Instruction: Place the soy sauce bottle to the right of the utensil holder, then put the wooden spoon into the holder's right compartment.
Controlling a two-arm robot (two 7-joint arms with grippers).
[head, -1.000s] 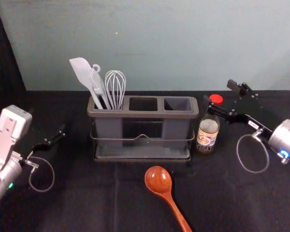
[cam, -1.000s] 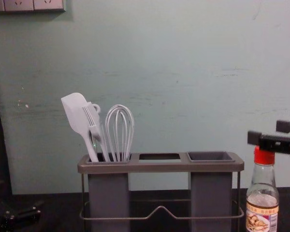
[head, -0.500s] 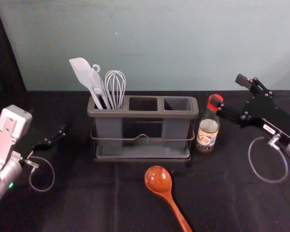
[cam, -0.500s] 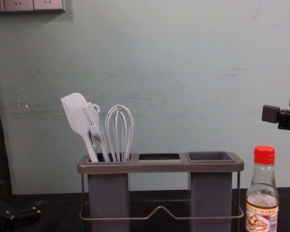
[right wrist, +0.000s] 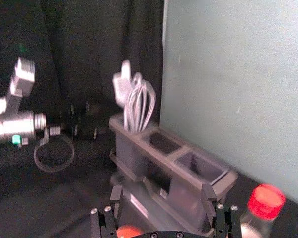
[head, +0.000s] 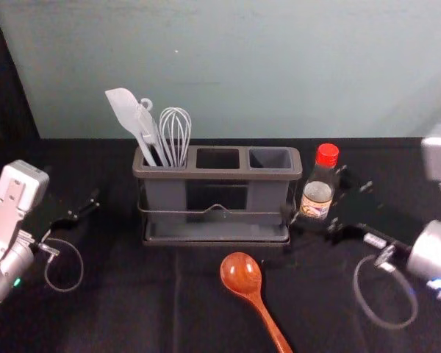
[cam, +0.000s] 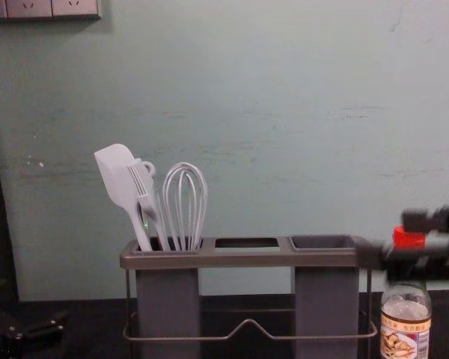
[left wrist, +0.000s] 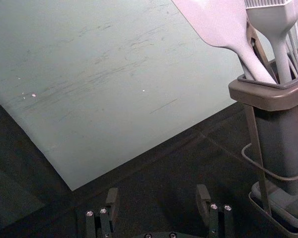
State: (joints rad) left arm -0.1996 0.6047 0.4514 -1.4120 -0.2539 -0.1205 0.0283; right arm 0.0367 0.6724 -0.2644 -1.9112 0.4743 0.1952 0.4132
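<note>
Table under black cloth (head: pixel 125 316), faint creases running through near part. Utensil holder (head: pixel 217 174) upright on cloth, far side, in the middle. Soy sauce bottle (head: pixel 327 156), red cap on, upright just beside holder's right end; foot hard to make out against dark cloth, probably flat on it. Wooden spoon (head: pixel 242 275) lying nearer than holder, bowl far, handle slanting near and right.

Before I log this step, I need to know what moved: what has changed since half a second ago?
The right tool has moved to the robot's left, closer to the robot; it is open and has taken hold of nothing. The soy sauce bottle, wooden spoon, utensil holder and left tool stayed as they were.
</note>
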